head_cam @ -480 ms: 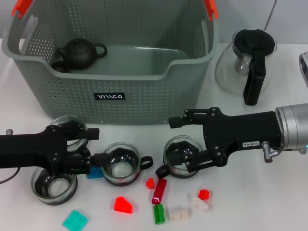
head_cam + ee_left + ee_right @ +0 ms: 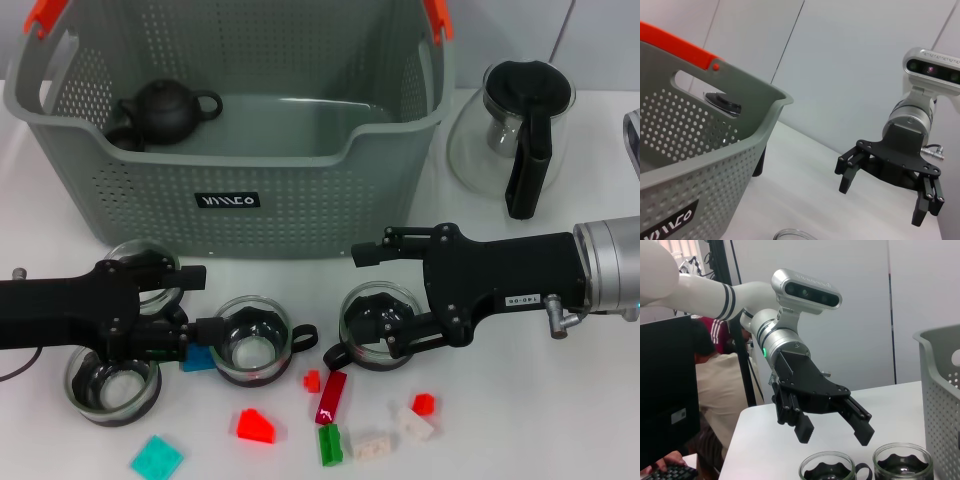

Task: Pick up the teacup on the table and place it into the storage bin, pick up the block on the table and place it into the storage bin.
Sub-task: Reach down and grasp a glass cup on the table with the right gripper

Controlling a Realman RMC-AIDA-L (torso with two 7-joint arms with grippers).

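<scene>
I had the right gripper spread open well above the right-hand glass teacup, both fingers clear of its rim. The left gripper was open too, just left of the middle teacup. The storage bin stood behind them, small blocks scattered nearer.

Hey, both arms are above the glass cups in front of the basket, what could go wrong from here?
1. The left gripper and right gripper, both open, hover well above neighbouring teacups; lifting together, the arms may collide.
2. The blue block lies under the left gripper's lower finger and might get dragged.
3. The storage bin wall stands close behind, so a low lift could knock a cup against it.
</scene>
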